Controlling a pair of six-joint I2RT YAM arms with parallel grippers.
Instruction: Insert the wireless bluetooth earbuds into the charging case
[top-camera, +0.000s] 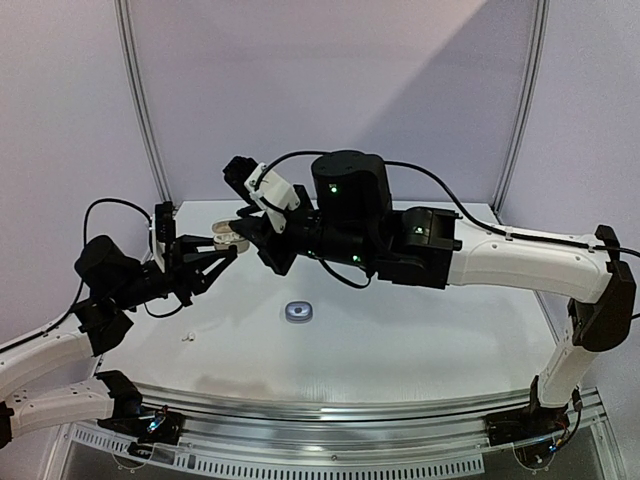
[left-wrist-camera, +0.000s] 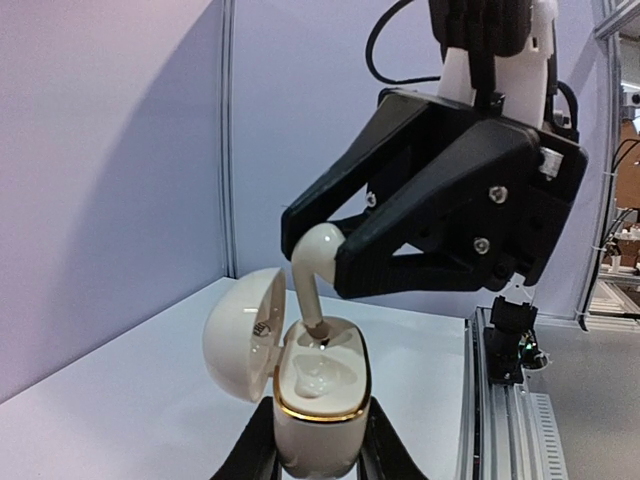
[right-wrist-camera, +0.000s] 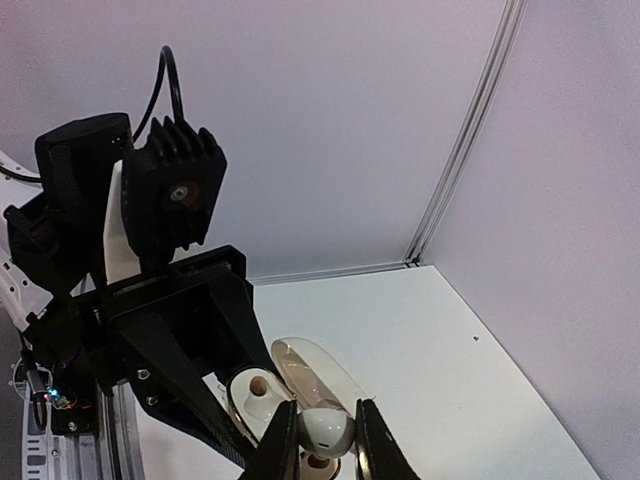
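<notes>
My left gripper (left-wrist-camera: 320, 458) is shut on the white charging case (left-wrist-camera: 318, 395) with a gold rim and holds it upright above the table. Its lid (left-wrist-camera: 240, 335) hangs open to the left. My right gripper (right-wrist-camera: 326, 445) is shut on a white earbud (right-wrist-camera: 326, 430) right above the case. In the left wrist view the earbud (left-wrist-camera: 312, 265) is tilted, with its stem tip in the case's far socket. The near socket is empty. In the top view both grippers meet at the back left, around the case (top-camera: 230, 237). The dark grey earbuds are not in view.
A small grey oval case (top-camera: 298, 312) lies in the middle of the table. A tiny white object (top-camera: 185, 338) lies at the front left, too small to identify. An aluminium rail (top-camera: 350, 405) runs along the near edge. Walls close off the back and sides.
</notes>
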